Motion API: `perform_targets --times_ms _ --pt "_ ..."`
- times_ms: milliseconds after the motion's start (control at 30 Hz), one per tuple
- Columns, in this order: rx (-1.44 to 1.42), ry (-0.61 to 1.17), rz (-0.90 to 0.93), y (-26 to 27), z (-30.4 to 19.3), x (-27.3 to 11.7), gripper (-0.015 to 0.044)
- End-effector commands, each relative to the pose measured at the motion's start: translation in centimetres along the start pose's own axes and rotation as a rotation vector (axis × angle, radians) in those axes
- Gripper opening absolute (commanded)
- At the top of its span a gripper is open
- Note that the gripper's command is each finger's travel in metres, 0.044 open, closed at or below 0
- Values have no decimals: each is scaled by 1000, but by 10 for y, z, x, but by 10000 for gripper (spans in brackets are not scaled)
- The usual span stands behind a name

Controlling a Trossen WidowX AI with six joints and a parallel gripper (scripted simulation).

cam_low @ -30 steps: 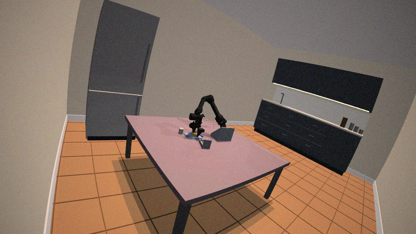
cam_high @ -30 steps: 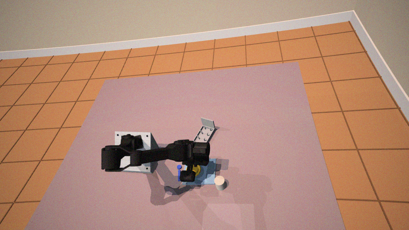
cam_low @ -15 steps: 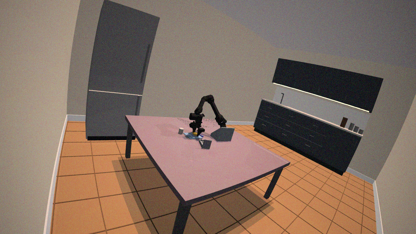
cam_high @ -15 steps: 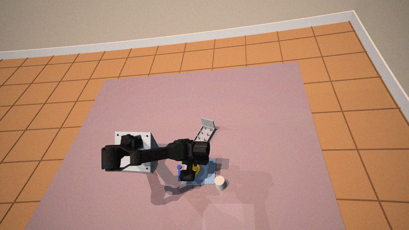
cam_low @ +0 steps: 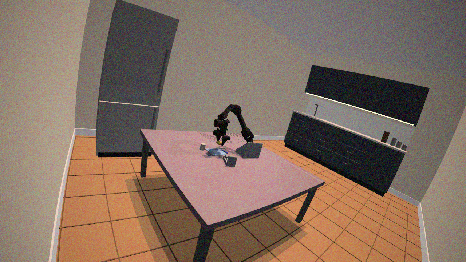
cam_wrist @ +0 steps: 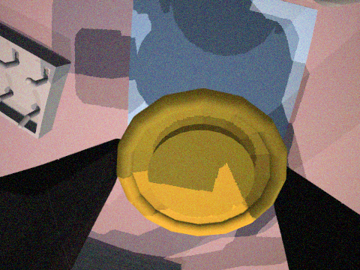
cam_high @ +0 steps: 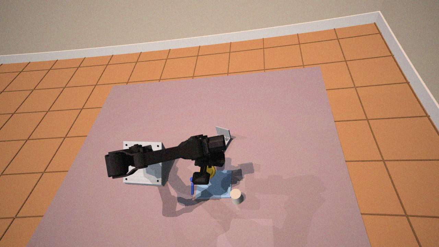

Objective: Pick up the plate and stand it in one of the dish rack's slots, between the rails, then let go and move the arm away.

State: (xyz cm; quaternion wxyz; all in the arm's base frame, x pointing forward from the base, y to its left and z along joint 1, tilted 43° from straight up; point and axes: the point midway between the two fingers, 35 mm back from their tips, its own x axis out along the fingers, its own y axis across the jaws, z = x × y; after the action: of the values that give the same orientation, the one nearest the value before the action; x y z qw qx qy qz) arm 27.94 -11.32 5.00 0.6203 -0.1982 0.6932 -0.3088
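The yellow plate (cam_high: 212, 170) (cam_low: 218, 143) (cam_wrist: 202, 169) is held level between the two black fingers of my gripper (cam_high: 208, 172) (cam_low: 221, 143) (cam_wrist: 200, 161), which press on opposite sides of its rim. In the exterior view it hangs a little above the blue mat and table, face up. The pale dish rack (cam_high: 223, 132) (cam_low: 230, 161) (cam_wrist: 30, 86) stands apart from the plate. Its end panel shows in the top view, where the arm hides much of the rest. Several pegs show at the left edge of the wrist view.
A square blue mat (cam_high: 225, 185) (cam_wrist: 308, 26) lies under and beyond the plate. A pale cylinder (cam_high: 236, 196) (cam_low: 202, 146) stands at its corner. A blue bar (cam_high: 192, 188) and a blue disc (cam_high: 191, 179) lie beside the mat, towards the arm's white base block (cam_high: 142, 179).
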Motion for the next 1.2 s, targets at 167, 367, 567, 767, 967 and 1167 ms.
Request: perform_targets --times_ms 167,367,567,767,967,1167 --pt "7 -8 5 2 4 -48 0" --pt "8 -7 -1 3 3 -76 0" --pt "8 -7 -8 2 2 -98 0" --pt "91 -8 -3 26 0 -99 0" --pt "293 -7 0 80 -13 -98 0" --pt "377 -7 -3 102 -20 -97 0"
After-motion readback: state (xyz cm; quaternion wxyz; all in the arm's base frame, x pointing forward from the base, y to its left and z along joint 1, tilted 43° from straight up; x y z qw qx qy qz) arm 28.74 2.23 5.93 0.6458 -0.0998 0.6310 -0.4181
